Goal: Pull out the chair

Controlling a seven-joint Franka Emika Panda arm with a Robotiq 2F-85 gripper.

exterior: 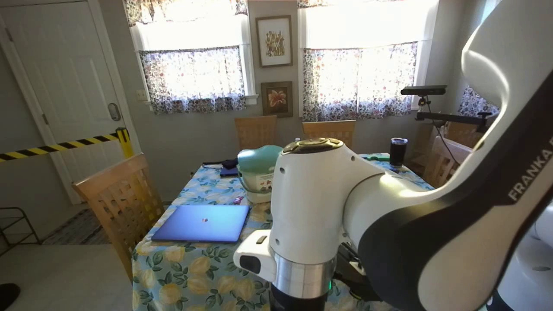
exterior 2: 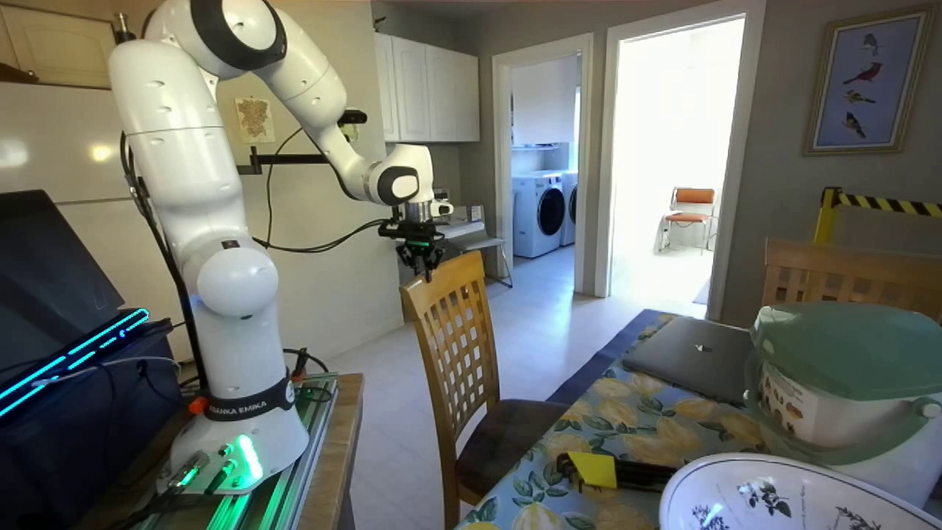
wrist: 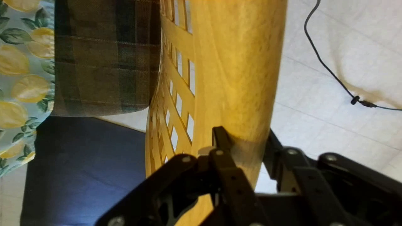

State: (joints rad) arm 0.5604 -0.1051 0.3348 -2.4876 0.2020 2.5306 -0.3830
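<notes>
Wrist view faces down close over the claw (wrist: pixel 246 139); exterior views, sharing the table (exterior: pixel 203 263), face windows (exterior: pixel 367 26) or doorways (exterior 2: pixel 677 132) beyond.

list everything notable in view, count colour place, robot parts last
table: 1, covered in blue, foreground
chair: 1, light wood, at table
matching chairs: at least 4, light wood, around table
distant chair: 1, orange, background
laptop: 1, bluish grey, on table
bucket: 1, white and green, on table
dish: 1, white, on table
tumbler: 1, black, on table
windows: at least 2, white, behind table
framed pictures: 3, mixed colours, on walls
laundry machines: 2, white, background
barrier: 1, yellow and black, before white door
arm: 1, white and black, beside chair
claw: 1, black, straddling chair's top rail, grip unclear
</notes>
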